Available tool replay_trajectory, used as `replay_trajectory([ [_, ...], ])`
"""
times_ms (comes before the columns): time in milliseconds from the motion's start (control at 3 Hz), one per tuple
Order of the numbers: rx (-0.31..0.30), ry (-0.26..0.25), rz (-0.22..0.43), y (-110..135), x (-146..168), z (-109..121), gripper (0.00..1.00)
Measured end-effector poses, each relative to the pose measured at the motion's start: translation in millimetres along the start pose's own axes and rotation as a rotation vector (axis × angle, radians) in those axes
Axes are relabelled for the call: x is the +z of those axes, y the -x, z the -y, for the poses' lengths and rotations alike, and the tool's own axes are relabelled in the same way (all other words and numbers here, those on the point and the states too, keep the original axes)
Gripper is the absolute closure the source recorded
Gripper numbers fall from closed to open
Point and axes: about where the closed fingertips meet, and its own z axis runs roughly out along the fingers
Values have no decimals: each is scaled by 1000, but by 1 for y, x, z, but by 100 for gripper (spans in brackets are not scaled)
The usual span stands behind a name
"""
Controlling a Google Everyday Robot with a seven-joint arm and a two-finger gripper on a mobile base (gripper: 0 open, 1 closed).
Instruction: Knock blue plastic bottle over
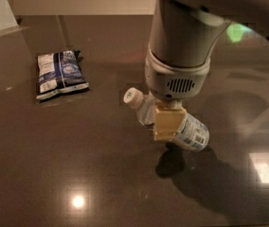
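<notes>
- Gripper [169, 126] hangs from the wide grey wrist, low over the dark glossy table [77, 164]. Its tan tip lies across the middle of the blue plastic bottle [191, 135].
- Clamped on the bottle.
- The bottle is tipped far over. Its white cap, with a small green mark, pokes out from behind the gripper on one side, and its base end shows on the other, lower side. The middle is covered.
- The bottle is held off the table. A dark shadow sits just below the gripper.
- Label is blue and white with a block of fine print. No word is legible.
- Snack packet [61, 74] lies flat well beyond the cap side. It is blue and white, and its writing is unreadable.
- The upper arm is cut off by the top edge.
</notes>
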Motion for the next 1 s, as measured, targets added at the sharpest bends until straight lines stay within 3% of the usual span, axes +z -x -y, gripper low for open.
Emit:
replay_trajectory([
  [333,26,-31,-110,-26,6,23,83],
  [1000,30,-28,-162,-38,27,38,35],
])
